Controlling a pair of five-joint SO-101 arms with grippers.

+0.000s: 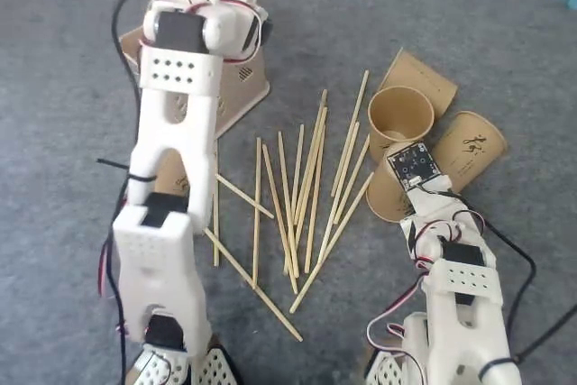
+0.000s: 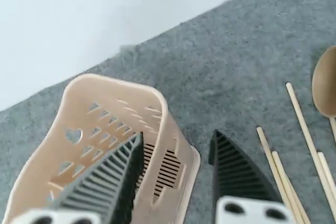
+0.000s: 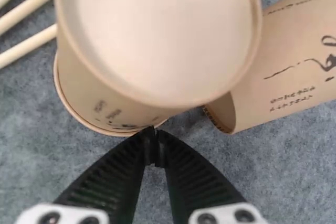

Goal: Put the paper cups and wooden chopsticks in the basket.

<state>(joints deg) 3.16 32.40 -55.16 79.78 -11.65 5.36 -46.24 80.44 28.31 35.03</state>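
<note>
The beige slotted basket (image 1: 242, 87) stands at the table's far left. My left gripper (image 2: 176, 148) is open just above it, one finger over the inside and one outside the basket's wall (image 2: 113, 114). Several wooden chopsticks (image 1: 293, 191) lie scattered across the middle of the grey mat. Brown paper cups cluster at the right: one upright (image 1: 401, 114), one upside down, others on their sides (image 1: 469, 146). My right gripper (image 3: 154, 142) is shut and empty, its tips right at the foot of a cup (image 3: 157, 40). Another cup (image 3: 286, 77) lies beside that one.
A pale wall (image 2: 79, 24) rises right behind the basket. Chopsticks (image 3: 23, 14) lie close beside the cup near my right gripper. The left arm (image 1: 171, 151) stretches over the left part of the mat, and cables run along both arms.
</note>
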